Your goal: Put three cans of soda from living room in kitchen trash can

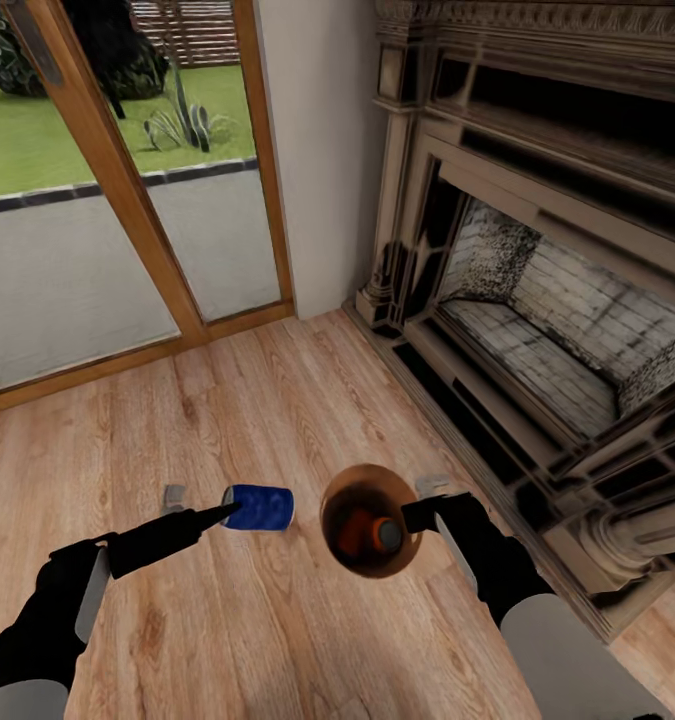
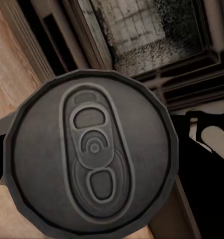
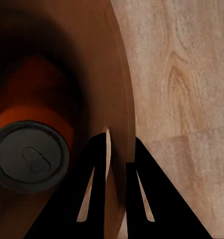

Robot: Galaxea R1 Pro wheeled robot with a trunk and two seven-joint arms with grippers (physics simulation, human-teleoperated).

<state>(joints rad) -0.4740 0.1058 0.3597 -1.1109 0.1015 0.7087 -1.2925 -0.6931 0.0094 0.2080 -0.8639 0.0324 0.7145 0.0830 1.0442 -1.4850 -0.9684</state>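
I count one orange can (image 1: 369, 535) already lying inside the bin (image 1: 333, 500), and there may be a second under it, though the dark inside won't let me tell. My left claw (image 1: 225, 512) is closed on the blue can (image 1: 260, 507), held out sideways just beside the bin's mouth, above the wood floor (image 1: 277, 400) by the fireplace (image 1: 537, 330). My right claw (image 3: 116, 174) is pinched narrow on the bin's rim, holding it off the floor. Dropping the blue can in comes next, I judge.

Brick-lined fireplace (image 1: 567, 320), wood-framed glass door (image 1: 107, 200), plank floor (image 1: 257, 420), garden lawn (image 1: 57, 130).
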